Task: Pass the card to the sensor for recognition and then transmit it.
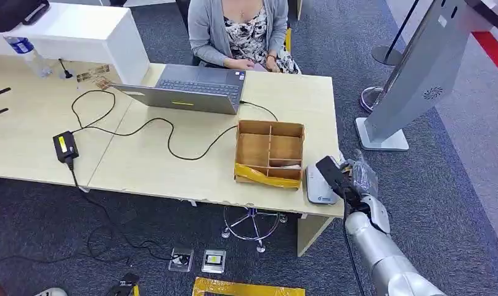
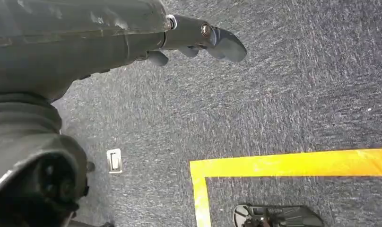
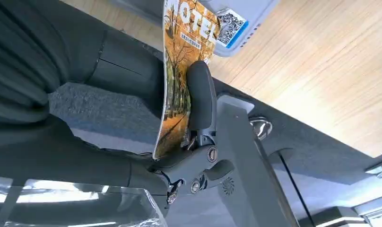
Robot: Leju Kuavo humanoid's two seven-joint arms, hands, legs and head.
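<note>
Desk [image 1: 160, 163], right corner: my right hand [image 1: 348, 179] pinches the card [image 3: 182, 71] just over the grey sensor [image 1: 318, 187], so I judge recognition underway, handover outstanding; left hand [image 2: 198, 40] hangs slack, holding nothing.

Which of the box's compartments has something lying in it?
In the brown cardboard divider box, it's the small compartment on the side facing the grey card sensor: a flat pale item lies there. The other compartments look empty.
</note>
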